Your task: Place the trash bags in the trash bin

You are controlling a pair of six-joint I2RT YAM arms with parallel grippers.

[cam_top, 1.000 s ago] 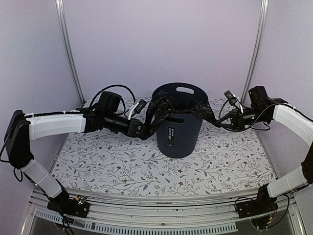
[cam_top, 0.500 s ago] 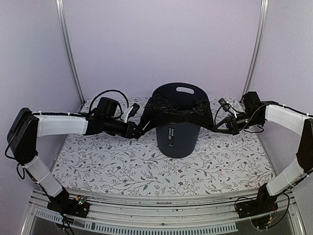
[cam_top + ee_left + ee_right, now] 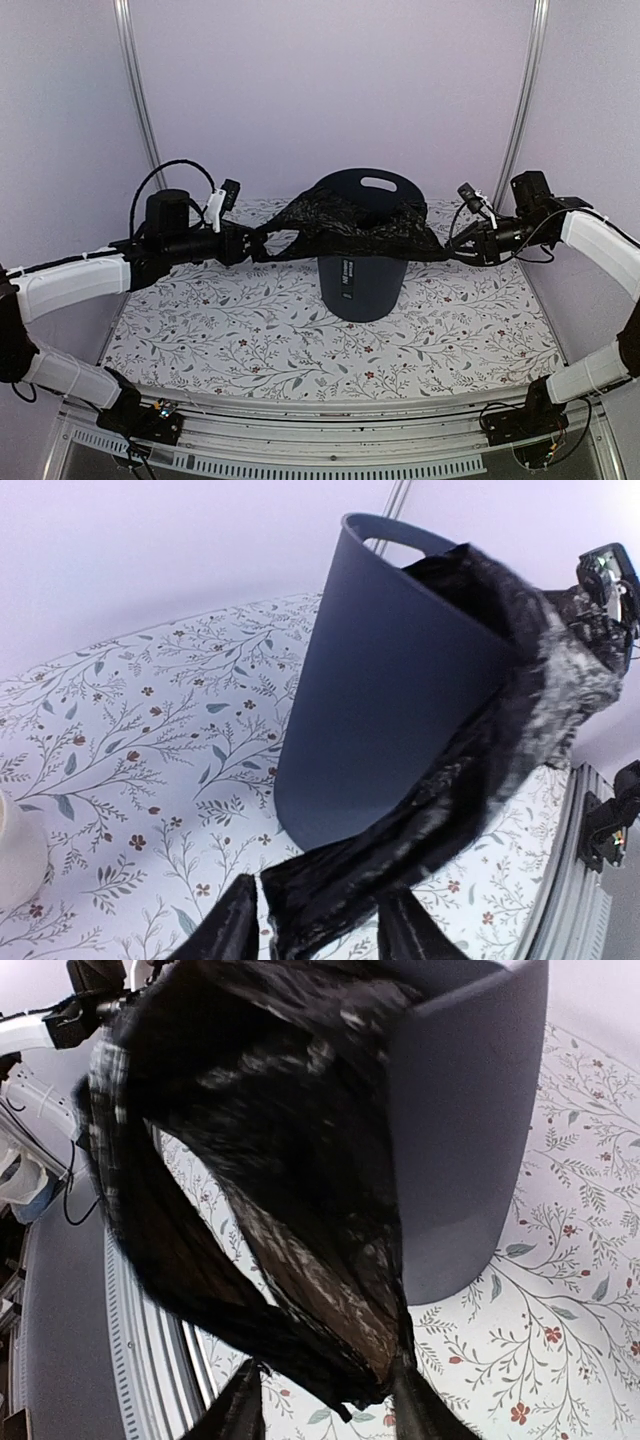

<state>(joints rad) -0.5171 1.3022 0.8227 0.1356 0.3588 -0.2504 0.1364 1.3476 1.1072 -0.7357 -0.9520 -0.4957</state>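
**Bag pulled wide over the bin, gripper fingers apart**

From the top camera, the black trash bag [image 3: 350, 225] lies across the open top of the grey trash bin [image 3: 362, 285]. It is pulled out wide between the two grippers. The left gripper [image 3: 252, 243] is at one end of the bag and the right gripper [image 3: 452, 250] is at the other end. The bin stands on the flowery bench [image 3: 250, 340], in the middle between the grippers and a bit lower than them.

From the left wrist camera, the left gripper [image 3: 315, 900] has its two fingers [image 3: 225, 930] apart. A corner of the bag [image 3: 500, 730] sits between them, and a thin gap shows beside one finger. The bag runs away from the gripper, up along the side of the bin [image 3: 390, 700] to its rim. The bin is just ahead of the gripper. A small cream cup [image 3: 15, 860] stands off to one side, at the edge of the view.

From the right wrist camera, the right gripper [image 3: 325, 1380] has its fingers [image 3: 235, 1410] apart too. The end of the bag [image 3: 250, 1160] hangs between them, touching one finger, with bench showing beside the other. The bin [image 3: 470, 1130] is just ahead of this gripper.
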